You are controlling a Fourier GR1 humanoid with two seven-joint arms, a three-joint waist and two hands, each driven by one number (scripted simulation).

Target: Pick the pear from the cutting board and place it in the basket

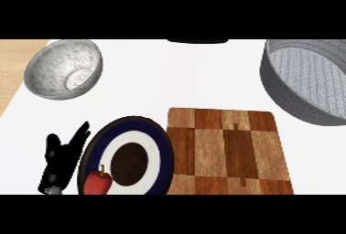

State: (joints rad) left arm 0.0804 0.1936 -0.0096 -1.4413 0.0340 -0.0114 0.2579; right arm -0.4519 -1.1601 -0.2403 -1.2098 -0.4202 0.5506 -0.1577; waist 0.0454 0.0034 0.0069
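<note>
The white tabletop (202,77) carries a grey basket (307,77) far right, a bare wooden board (229,151), a dark-rimmed plate (128,157) holding a red pepper (98,182), and a speckled bowl (64,68). The left hand (61,157) rests beside the plate, fingers straight, pointing up, holding nothing. No pear shows.

**One head view, looking steeply down**

Single camera, up at head height, facing down and away across the white worktop (202,77). It sits close: cutting board (229,151) near, basket (307,77) far right, cropped by the frame.
</note>
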